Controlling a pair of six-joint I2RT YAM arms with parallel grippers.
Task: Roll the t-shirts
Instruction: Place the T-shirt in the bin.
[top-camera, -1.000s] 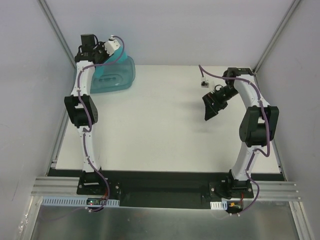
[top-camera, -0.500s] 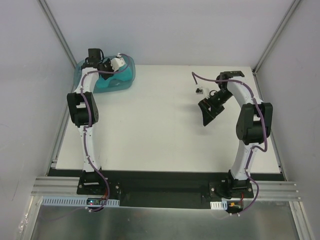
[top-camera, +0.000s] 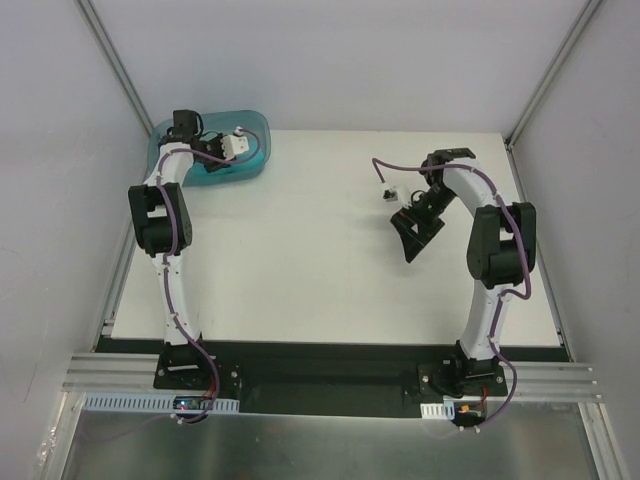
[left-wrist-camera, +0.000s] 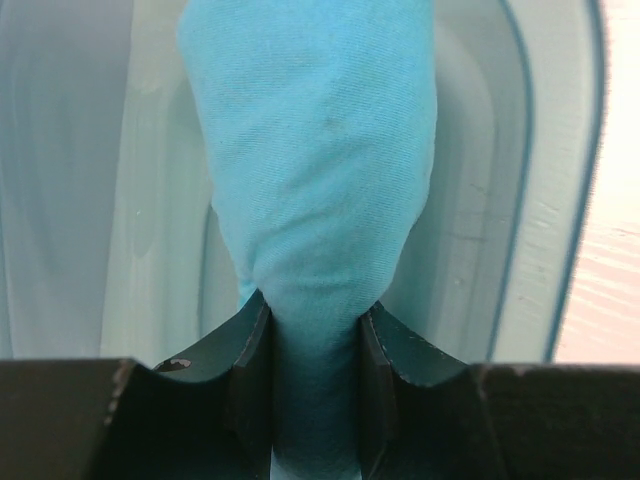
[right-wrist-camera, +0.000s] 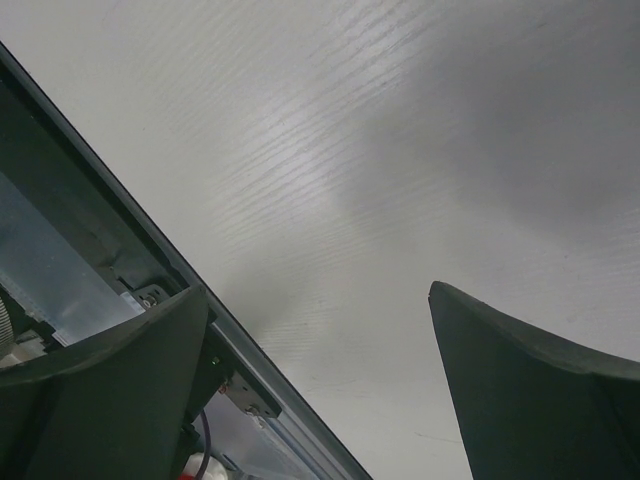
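Top view: left tool (top-camera: 222, 150) is down in the bin (top-camera: 256, 168) at the far left corner, and right tool (top-camera: 412, 236) hangs over the surface (top-camera: 300, 260), well apart. Left wrist: the tool pinches a bunched neck of the shirt (left-wrist-camera: 310, 150) inside the bin, so I'd lower the shirt and let go. Right wrist: tool spread wide, nothing between, too far from the shirt to take a free edge.

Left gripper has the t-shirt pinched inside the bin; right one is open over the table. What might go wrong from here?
1. The left gripper pinches only a narrow bunch of the t-shirt; the thin fabric may slip out on the way down.
2. The t-shirt sits between the walls of the bin and may drag it along.
3. The right gripper, open over the table, is too far away to help.
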